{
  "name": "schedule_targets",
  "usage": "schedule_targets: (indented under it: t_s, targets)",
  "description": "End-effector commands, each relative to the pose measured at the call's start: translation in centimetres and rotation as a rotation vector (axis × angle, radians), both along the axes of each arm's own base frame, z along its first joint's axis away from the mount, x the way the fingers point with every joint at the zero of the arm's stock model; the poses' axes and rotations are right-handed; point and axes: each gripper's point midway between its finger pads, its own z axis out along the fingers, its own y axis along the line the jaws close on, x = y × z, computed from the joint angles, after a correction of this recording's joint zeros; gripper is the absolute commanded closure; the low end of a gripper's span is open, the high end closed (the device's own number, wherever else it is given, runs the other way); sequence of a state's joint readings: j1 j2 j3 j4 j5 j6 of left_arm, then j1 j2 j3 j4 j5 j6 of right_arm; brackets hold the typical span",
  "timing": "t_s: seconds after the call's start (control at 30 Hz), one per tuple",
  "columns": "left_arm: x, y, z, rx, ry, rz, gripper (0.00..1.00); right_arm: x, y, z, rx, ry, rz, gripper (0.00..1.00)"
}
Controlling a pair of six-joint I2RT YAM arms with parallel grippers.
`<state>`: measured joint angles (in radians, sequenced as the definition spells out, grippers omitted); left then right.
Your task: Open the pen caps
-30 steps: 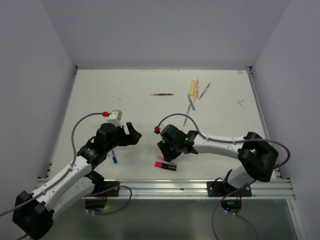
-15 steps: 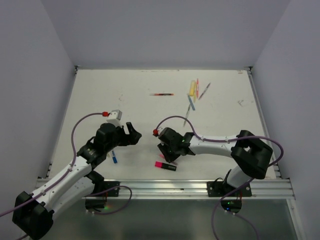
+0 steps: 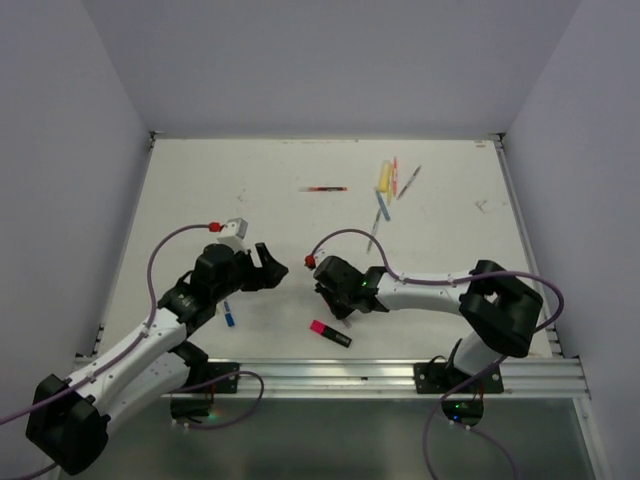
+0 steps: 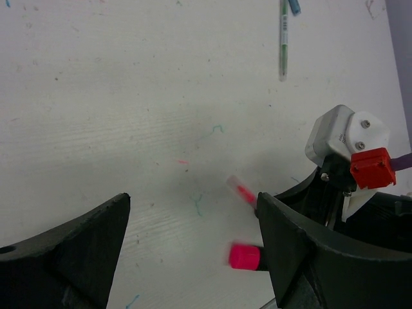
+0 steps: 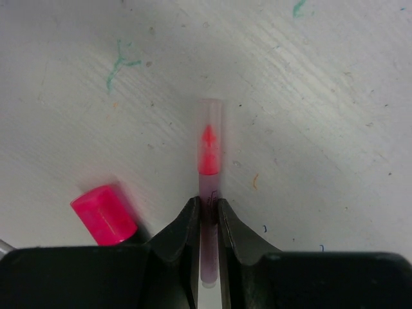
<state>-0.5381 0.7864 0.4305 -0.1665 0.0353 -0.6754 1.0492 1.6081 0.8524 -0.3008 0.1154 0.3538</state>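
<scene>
While my right gripper (image 5: pixel 207 212) clamps the pink pen (image 5: pixel 208 183), its clear cap (image 5: pixel 210 112) on at 12 o'clock, my left gripper (image 4: pixel 192 219) hangs apart; pink highlighter (image 5: pixel 103 214) at 8 o'clock, remaining pens (image 3: pixel 388 185) untouched: seemingly no cap off.

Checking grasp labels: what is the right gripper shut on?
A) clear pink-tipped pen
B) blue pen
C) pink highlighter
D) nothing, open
A: the right wrist view shows the right gripper closed on the clear pink-tipped pen; the pink highlighter lies free beside it.
</scene>
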Motion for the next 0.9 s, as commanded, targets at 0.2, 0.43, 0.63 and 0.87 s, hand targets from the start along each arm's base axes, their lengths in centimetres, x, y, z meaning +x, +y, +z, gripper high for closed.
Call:
schedule_targets:
  t_s: [0.2, 0.43, 0.63, 0.87]
  targets:
    - [0.7, -5.8, 3.8, -0.297, -0.012, -0.151, 0.24, 4.1, 0.7, 7.3, 0.104, -0.270, -0.031, 1.00]
    - [1.1, -7.8, 4.7, -0.396, -0.004, -0.185, 0.32, 3.9, 1.9, 11.7, 0.255, -0.314, -0.007, 1.00]
    - [1.2, -9.2, 5.4, -0.458, -0.012, -0.200, 0.37, 3.7, 3.0, 12.9, 0.304, -0.306, 0.007, 1.00]
    - [1.2, -9.9, 5.5, -0.457, -0.006, -0.206, 0.38, 3.9, 3.3, 14.4, 0.350, -0.327, -0.003, 1.00]
